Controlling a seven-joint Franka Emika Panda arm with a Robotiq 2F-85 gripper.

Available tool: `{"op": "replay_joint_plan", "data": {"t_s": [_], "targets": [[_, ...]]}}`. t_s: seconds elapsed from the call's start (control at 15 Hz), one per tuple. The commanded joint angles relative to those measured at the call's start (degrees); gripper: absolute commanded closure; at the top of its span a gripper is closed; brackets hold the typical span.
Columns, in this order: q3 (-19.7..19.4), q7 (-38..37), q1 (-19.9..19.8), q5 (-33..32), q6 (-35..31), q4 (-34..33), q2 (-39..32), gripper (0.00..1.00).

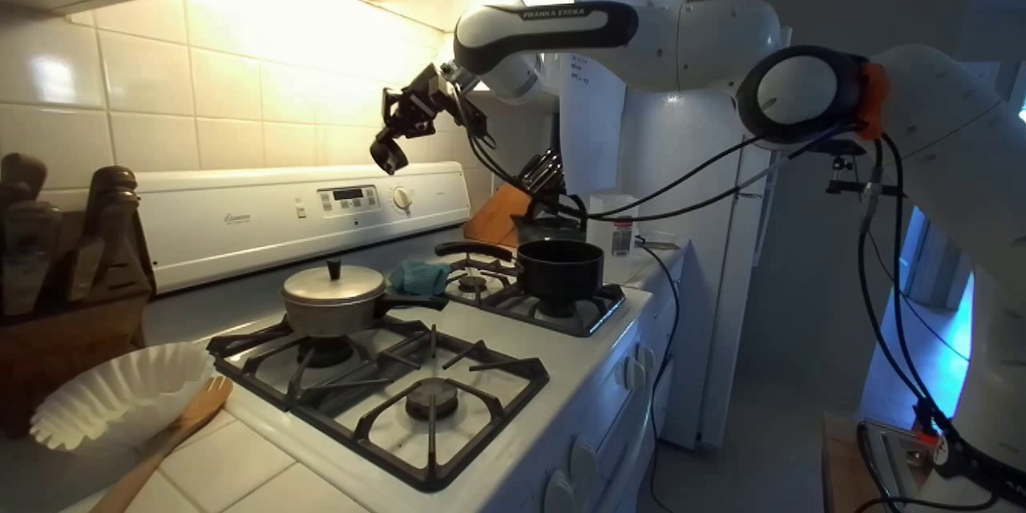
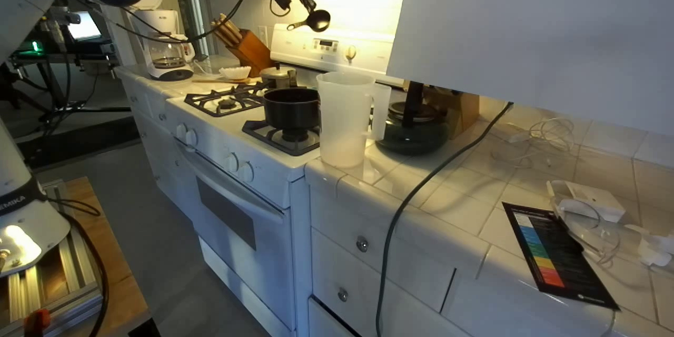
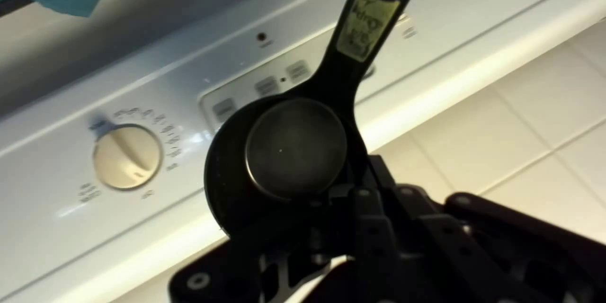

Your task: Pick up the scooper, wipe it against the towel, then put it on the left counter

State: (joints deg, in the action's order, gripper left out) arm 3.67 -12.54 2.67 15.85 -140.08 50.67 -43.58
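The gripper (image 3: 355, 185) pinches the scooper (image 3: 294, 147) by its cup above the back edge of the stove (image 1: 521, 337), and wiping well probably calls for a slow descent to the towel (image 1: 419, 279) near that edge, then light strokes clear of the lidded saucepan (image 1: 333, 306).

Free room: the air between the scooper (image 1: 389, 155) and the towel (image 1: 420, 279) below is open, also above the front burner (image 1: 431, 401) | Obstacles: the lidded pot (image 1: 325, 313) and the black pot (image 1: 561, 276) stand to two sides of the towel | Behind: the back panel (image 1: 200, 232) closes the way | Near the black pot: a tall jug (image 2: 342, 126)
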Motion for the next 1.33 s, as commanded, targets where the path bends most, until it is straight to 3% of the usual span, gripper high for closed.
{"op": "replay_joint_plan", "data": {"t_s": [0.0, 0.33, 0.53, 0.6, 0.93, 1.27], "targets": [[6.21, 9.91, -1.50, 3.37, 4.04, 8.44, 7.43, 0.99], [12.05, 19.82, -4.23, 6.26, 14.41, 15.79, 13.45, 0.99], [13.50, 24.36, -5.80, 6.18, 23.16, 17.38, 14.62, 0.99], [12.31, 20.69, -3.80, 4.49, 19.43, 13.03, 11.52, 0.97], [12.85, 23.01, -4.84, 4.49, 22.36, 15.05, 12.66, 0.99], [13.70, 24.20, -2.62, 3.52, 26.19, 13.43, 10.15, 0.99]]}}
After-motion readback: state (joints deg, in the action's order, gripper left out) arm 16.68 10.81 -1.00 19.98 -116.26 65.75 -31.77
